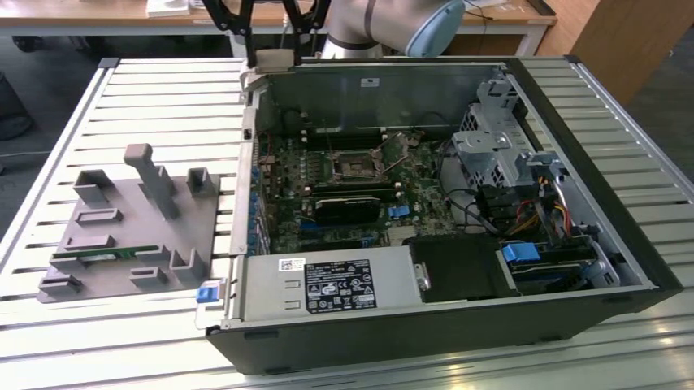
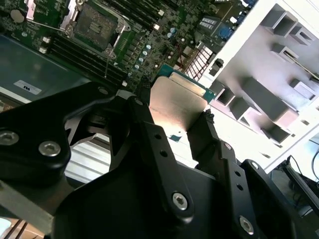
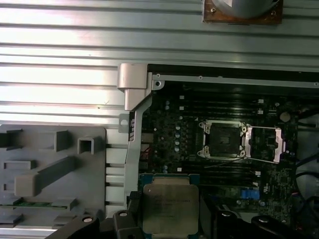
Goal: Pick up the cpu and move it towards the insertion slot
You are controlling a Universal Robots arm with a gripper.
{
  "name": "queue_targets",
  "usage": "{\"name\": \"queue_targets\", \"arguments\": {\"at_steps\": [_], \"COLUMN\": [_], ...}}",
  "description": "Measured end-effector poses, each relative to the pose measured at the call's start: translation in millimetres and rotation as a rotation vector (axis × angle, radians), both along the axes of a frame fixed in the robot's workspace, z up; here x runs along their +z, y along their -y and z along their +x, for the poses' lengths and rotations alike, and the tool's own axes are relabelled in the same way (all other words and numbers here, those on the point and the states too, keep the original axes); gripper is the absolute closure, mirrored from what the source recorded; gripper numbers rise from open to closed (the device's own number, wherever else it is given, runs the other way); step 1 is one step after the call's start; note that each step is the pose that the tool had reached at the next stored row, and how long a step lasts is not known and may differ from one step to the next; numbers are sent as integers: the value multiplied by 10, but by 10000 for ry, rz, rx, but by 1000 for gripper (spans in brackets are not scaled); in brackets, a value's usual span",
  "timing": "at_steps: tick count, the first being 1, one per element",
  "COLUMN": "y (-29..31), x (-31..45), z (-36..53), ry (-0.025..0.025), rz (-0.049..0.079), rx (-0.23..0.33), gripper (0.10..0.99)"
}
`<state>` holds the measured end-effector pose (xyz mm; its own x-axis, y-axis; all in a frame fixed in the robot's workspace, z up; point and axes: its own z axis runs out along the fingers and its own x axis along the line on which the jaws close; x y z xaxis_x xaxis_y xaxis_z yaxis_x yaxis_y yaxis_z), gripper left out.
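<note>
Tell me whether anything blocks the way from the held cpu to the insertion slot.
Nothing visible does. The tool holds the cpu above the open case, and the insertion slot lies uncovered on the board with its frame flipped open beside it.

Gripper point(image 1: 271, 58) holding cpu point(image 1: 271, 59) above case's point(image 1: 456, 341) rear corner; insertion slot point(image 1: 355, 164) inside case, fixture block point(image 1: 130, 236) on exterior view's left.

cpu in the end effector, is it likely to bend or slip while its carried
The cpu looks like a flat plate with a metal lid, so probably rigid, not floppy. Its smooth, shiny top suggests it could slide if the end effector grips it loosely. The thin green edge seems delicate, so a knock against the computer case might damage it.
</note>
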<state>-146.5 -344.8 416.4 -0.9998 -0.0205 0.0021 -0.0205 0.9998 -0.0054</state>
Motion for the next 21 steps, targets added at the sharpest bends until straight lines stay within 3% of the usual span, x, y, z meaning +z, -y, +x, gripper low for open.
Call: {"name": "queue_targets", "arguments": {"at_steps": [21], "y": [-4], "x": [0], "z": [136], "ry": [1], "rz": [1], "rx": [0], "gripper": [545]}}
